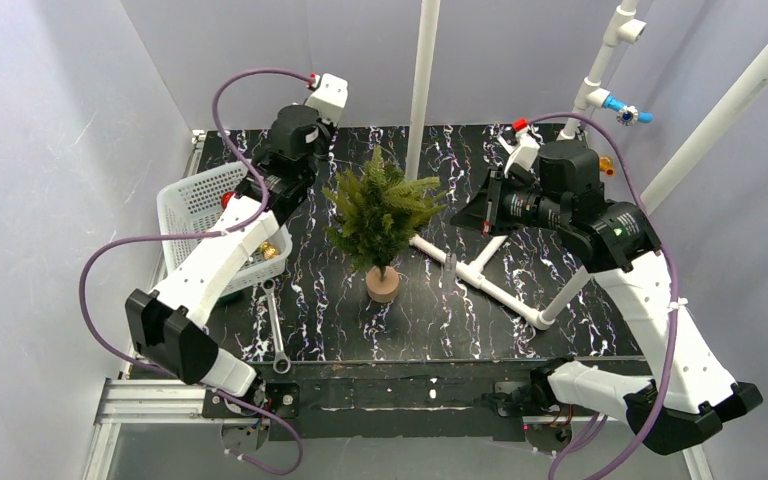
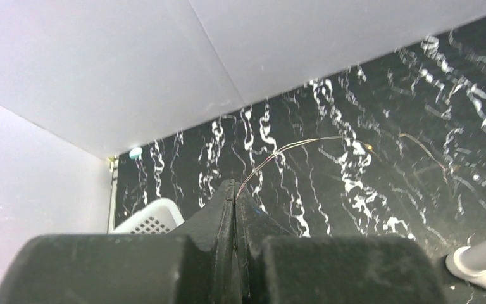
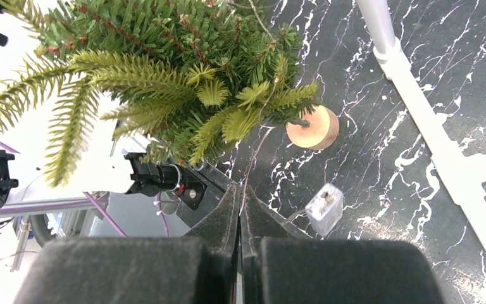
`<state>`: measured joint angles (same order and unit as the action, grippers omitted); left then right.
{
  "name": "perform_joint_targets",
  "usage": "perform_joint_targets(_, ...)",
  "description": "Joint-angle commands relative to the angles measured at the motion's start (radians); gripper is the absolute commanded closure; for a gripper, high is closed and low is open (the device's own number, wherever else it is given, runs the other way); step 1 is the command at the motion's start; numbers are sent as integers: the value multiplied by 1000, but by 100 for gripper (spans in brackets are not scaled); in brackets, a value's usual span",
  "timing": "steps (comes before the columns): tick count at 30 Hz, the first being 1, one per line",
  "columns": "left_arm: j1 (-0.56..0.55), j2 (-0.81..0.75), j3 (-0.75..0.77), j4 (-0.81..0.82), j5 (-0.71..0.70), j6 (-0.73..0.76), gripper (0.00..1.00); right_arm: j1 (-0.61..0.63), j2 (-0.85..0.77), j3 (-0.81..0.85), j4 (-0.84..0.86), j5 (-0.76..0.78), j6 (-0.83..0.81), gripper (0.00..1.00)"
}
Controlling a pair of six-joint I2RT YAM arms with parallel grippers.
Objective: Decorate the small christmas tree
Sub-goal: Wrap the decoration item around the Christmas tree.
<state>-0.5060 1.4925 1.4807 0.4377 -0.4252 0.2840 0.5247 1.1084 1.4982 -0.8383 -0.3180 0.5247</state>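
Black marbled desk (image 1: 430, 320) carries the small christmas tree (image 1: 380, 210) upright mid-desk on its round base, with the white basket (image 1: 195, 200) left of the tree. My left end effector (image 2: 235, 190), left of and behind the tree, and my right end effector (image 3: 240, 193), right of the tree, are both fully closed, each pinching the thin wire (image 2: 316, 139); a small box (image 3: 324, 209) lies right of the tree's base. Risk, my call: the wire runs into the branches, so a hard pull could tip the tree or slip the wire from my tips.
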Motion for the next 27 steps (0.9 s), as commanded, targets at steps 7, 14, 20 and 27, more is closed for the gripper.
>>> perform_joint_targets(7,-1,-143,96,84,73,32,100,-3,-52,93,34,-58,-28,99)
perform_joint_targets(14,-2,-219,166,128,140,-31,100,-3,-86,138,80,-114,-41,99)
perform_joint_targets(20,-2,-233,237,116,208,-229,100,-3,-123,194,84,-82,-56,99)
perform_joint_targets(27,-2,-283,253,172,201,-195,100,-3,-167,260,59,-44,-74,99)
